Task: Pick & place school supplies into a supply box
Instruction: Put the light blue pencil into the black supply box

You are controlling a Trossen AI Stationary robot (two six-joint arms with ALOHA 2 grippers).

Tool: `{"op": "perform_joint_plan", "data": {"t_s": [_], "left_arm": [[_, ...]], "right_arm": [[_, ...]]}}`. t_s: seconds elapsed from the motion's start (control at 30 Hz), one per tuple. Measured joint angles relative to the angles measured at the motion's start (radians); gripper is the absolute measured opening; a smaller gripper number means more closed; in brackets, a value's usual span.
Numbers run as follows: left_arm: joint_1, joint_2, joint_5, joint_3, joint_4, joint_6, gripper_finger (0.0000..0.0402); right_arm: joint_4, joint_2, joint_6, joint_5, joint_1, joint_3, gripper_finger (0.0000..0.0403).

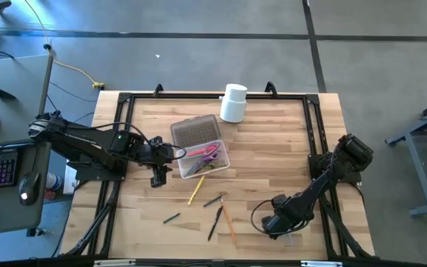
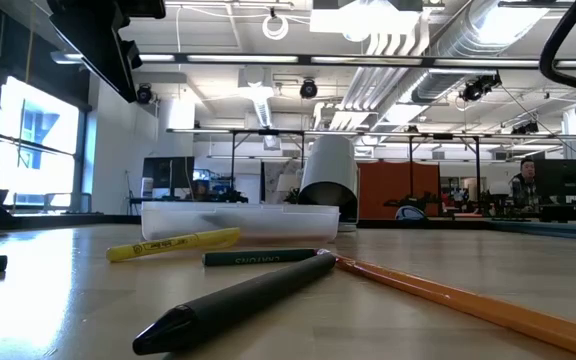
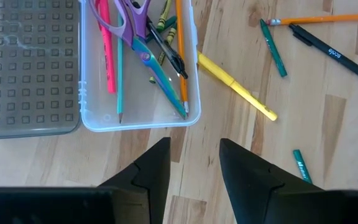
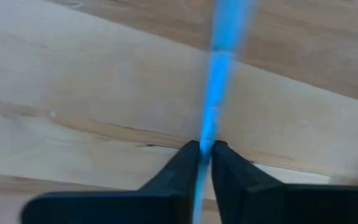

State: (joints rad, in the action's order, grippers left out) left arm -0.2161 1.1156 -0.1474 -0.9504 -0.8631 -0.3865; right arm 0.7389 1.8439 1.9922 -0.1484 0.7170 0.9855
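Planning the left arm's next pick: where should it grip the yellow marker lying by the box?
Probably mid-barrel on the yellow marker, coming straight down with the fingers across its width. It lies flat and slanted, one end close to the box, so grip away from that wall.

Two dark jointed arms; black tapered fingers [image 3: 154, 174] (matte).

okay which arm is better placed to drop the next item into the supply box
Right. The right gripper is shut on a blue pen, so it only needs to carry it over. The left gripper hangs open and empty beside the supply box.
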Motion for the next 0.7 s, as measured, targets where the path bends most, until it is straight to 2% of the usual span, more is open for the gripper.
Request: {"op": "perform_joint_plan", "data": {"t_s": [0.07,0.23,0.47,0.53,0.7], "left_arm": [[0.0,0.0,0.0,0.0,0.0,0.0,0.0172],[0.0,0.0,0.0,0.0,0.0,-0.002,0.0172],[0.0,0.0,-0.002,0.0,0.001,-0.002,0.0172],[0.0,0.0,-0.002,0.0,0.002,-0.002,0.0172],[0.0,0.0,-0.005,0.0,0.006,-0.002,0.0172]], "right_arm": [[-0.005,0.0,-0.02,0.013,-0.005,0.0,0.0008],[0.002,0.0,-0.029,-0.004,-0.025,0.0,0.0016],[0.02,-0.029,-0.024,-0.018,-0.029,0.013,0.0008],[0.045,-0.036,-0.031,0.028,-0.031,0.039,0.0006],[0.043,-0.043,-0.131,0.293,-0.063,0.113,0.0005]]}}
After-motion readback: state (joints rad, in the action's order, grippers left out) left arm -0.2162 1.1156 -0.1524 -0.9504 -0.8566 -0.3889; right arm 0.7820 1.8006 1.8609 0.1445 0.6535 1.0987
